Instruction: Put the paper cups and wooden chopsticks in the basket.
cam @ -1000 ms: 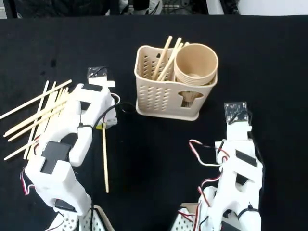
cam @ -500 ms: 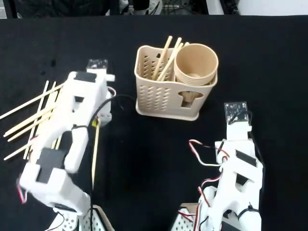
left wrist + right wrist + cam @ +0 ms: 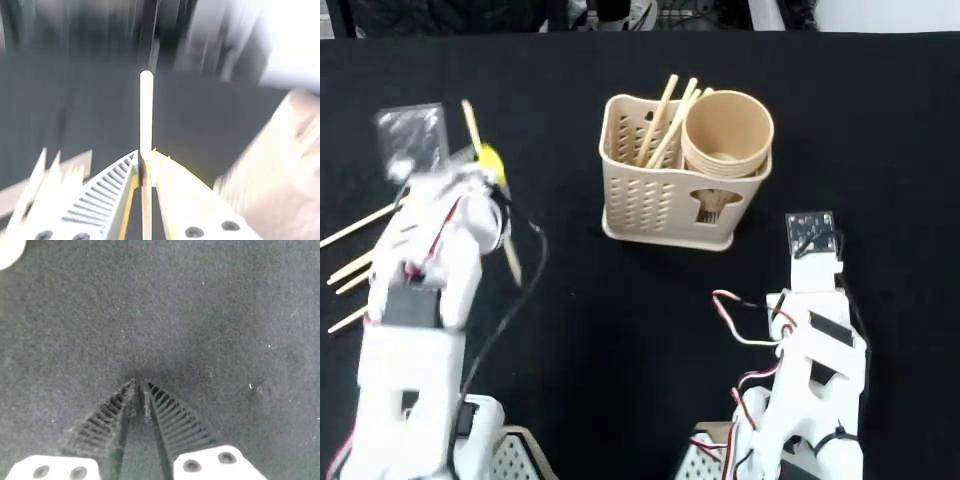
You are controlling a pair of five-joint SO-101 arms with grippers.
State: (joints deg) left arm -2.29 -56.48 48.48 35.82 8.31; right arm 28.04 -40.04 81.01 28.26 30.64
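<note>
Several loose chopsticks (image 3: 350, 268) are lying at the far left of the worktop (image 3: 620, 330), partly under the left arm. Just beside them the left end effector (image 3: 145, 161) is pinching one chopstick (image 3: 146, 107) partway along its length and holding it tilted above the worktop, well apart from the basket (image 3: 640, 210). The step in hand looks like carrying this stick across. The next move is calling for a swing right until the stick is hanging over the compartment where other sticks (image 3: 658, 120) are standing, beside the stacked paper cups (image 3: 725, 150), then tipping it upright and letting go. Farther right, the right end effector (image 3: 139, 390) is resting pressed together, gripping nothing
</note>
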